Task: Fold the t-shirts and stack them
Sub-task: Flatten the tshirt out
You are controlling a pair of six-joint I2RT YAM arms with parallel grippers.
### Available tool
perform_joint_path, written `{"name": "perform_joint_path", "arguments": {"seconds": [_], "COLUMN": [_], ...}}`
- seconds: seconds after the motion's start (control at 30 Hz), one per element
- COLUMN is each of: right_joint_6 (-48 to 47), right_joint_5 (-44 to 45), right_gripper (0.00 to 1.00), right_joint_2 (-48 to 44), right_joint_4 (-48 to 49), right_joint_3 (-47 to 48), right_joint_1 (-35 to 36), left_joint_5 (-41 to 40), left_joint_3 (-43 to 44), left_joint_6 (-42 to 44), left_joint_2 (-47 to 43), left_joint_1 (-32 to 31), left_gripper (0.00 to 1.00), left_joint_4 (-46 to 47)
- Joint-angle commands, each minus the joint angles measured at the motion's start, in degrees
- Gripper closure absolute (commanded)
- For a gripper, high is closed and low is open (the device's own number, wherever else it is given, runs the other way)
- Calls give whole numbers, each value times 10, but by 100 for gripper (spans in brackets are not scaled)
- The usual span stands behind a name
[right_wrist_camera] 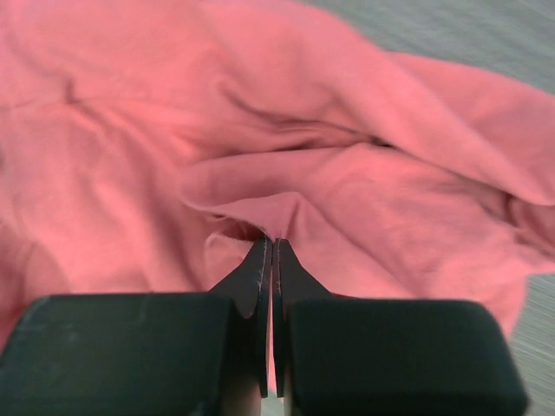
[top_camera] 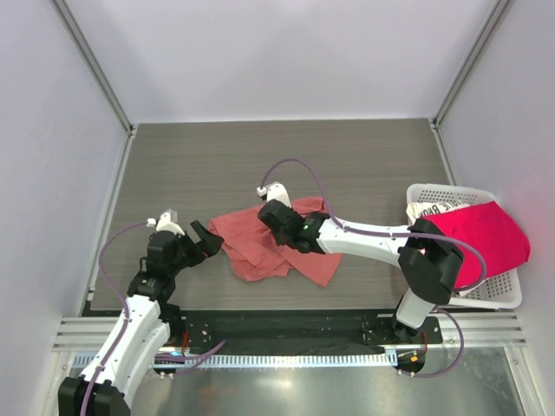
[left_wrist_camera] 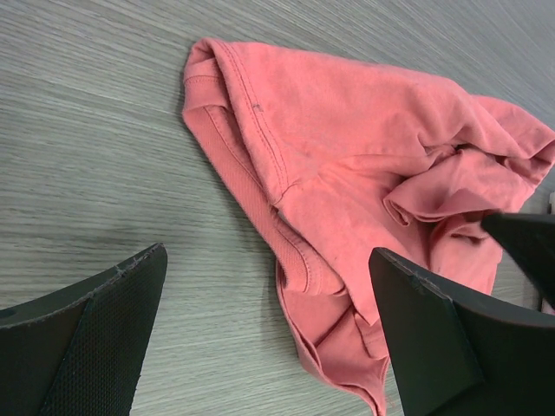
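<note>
Top external shows the salmon-coral t-shirt (top_camera: 264, 247) crumpled mid-surface between my arms, while the crimson-pink t-shirt (top_camera: 481, 234) and the white t-shirt (top_camera: 431, 209) lie in and over the basket (top_camera: 507, 295) at right, so I judge this the spreading-out step before any fold. Left wrist shows my left jaws spread wide and empty, just beside the shirt's stitched edge. Right wrist shows my right jaws pinched shut on a ridge of that cloth; next, I judge, the left jaws must take an opposite edge so we can pull it flat.
</note>
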Motion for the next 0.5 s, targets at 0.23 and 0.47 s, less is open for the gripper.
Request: {"name": "perform_joint_path", "arguments": {"seconds": [0.23,0.47], "right_joint_6": [-16,48], "right_joint_5": [159,205], "right_gripper": [99,99], "right_joint_2": [-241,-372], "right_joint_4": [81,203], "right_joint_3": [-131,-287], "right_joint_1": [-125,-219], "left_joint_5": [-24,-25], "left_joint_3": [35,74], "left_joint_6": [-8,-39], "left_joint_2": [65,201], "left_joint_1": [-1,-1], "left_gripper": [0,2], "left_joint_4": [48,98]}}
